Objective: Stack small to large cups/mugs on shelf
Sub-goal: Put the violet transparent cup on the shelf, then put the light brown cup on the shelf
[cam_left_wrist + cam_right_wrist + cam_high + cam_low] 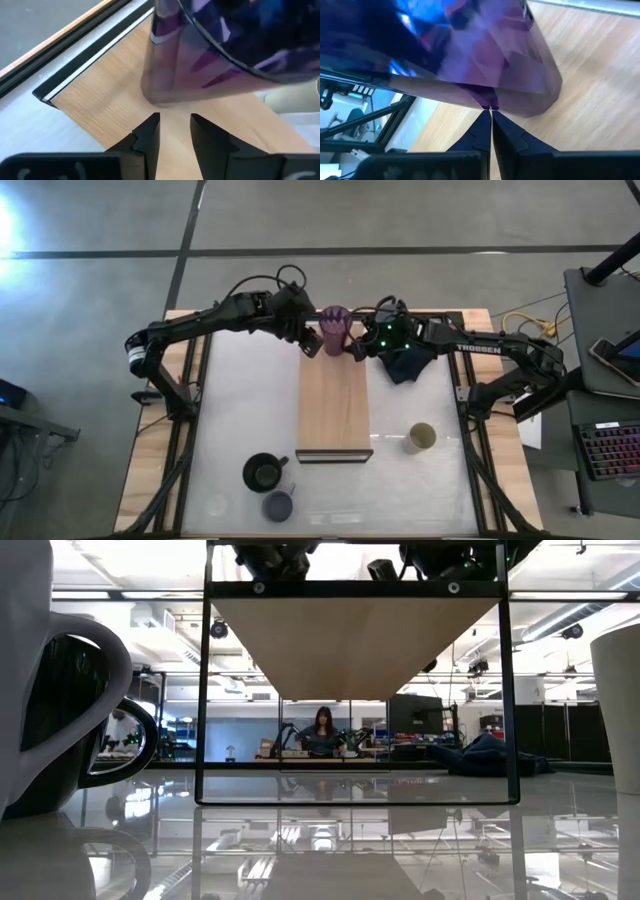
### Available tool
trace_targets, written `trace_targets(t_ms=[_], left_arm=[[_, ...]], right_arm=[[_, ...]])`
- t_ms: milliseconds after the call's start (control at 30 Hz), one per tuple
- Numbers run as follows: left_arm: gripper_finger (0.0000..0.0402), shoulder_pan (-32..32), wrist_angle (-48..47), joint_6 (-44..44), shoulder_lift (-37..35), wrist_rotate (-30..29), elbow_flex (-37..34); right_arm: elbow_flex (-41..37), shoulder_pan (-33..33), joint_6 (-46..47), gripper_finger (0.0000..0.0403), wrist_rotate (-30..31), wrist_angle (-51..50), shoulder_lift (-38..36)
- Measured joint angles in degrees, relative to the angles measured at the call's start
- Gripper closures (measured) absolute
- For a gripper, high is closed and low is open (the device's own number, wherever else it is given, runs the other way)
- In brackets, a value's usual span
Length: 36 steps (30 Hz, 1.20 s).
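Observation:
The tall translucent purple tumbler [335,330] stands with its base [160,95] on the far end of the light-wood shelf board [334,405]. My right gripper [356,348] is at the tumbler's right side, its fingers shut beside its lower wall. My left gripper [310,340] is just left of the tumbler, its fingers [172,122] a little apart, pointing at the tumbler's base and touching nothing. The black mug [262,472], the lavender-blue mug [278,505] and the beige cup [422,437] stand on the white tabletop near the front. My right gripper has the shut tips of its two fingers [482,125] at the outside of the tumbler's lower wall. The fingers come from the table's right side. The tumbler's base [547,95] rests on the board.
A dark navy cloth [405,365] lies under my right arm beside the board. In the low view the board [355,640] shows raised on a black frame [205,690], with the black mug [60,720] close at the left and the beige cup [620,710] at the right.

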Motion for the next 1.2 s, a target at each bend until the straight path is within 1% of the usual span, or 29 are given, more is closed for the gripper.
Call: trace_targets(t_ms=[100, 233, 300, 367, 433, 500, 700, 800, 900, 1000, 1200], left_arm=[[0.0308, 0.0, -3.5, 1.2, -0.6, 0.0, 0.0], [0.0308, -0.8, -11.0, 2.0, -3.3, -1.6, 0.0], [0.0308, -2.3, -12.7, 2.9, -5.6, -3.1, -0.2], [0.0308, -4.3, -12.4, 2.8, -8.5, -4.0, -1.2], [0.0308, -6.4, -11.0, 2.6, -12.0, -3.9, -3.1], [0.0308, -8.7, -9.9, 0.2, -15.4, -4.0, -6.1], [0.0308, -15.2, -0.5, -9.7, -24.8, -4.4, -19.8], [0.0308, -17.3, 5.1, -14.4, -28.6, -5.2, -26.5], [0.0308, -18.9, 10.4, -17.0, -31.2, -5.3, -31.6], [0.0308, -20.3, 14.5, -18.3, -33.2, -5.2, -35.1], [0.0308, -21.9, 16.0, -18.3, -34.8, -4.2, -38.4]], right_arm=[[0.0, -0.9, -0.4, 0.0394, 0.0, -0.1, 0.0], [0.0, -0.9, -1.9, 0.0394, -2.8, -0.2, -1.3], [0.0, 0.1, -3.2, 0.0394, -4.2, -0.4, -2.3], [0.0, 1.0, -4.0, 0.0394, -5.4, -1.0, -3.5], [0.0, 2.1, -4.6, 0.0393, -5.8, -2.1, -5.1], [0.0, 3.2, -5.6, 0.0390, -5.8, -3.7, -6.9], [0.0, 6.9, -7.1, 0.0362, -5.2, -8.1, -13.0], [0.0, 8.2, -7.2, 0.0345, -2.6, -8.8, -15.6], [0.0, 9.0, -7.2, 0.0330, -1.8, -10.4, -17.7], [0.0, 9.6, -7.2, 0.0320, -1.8, -15.6, -19.5], [0.0, 11.7, -7.9, 0.0318, -0.9, -32.0, -22.6]])
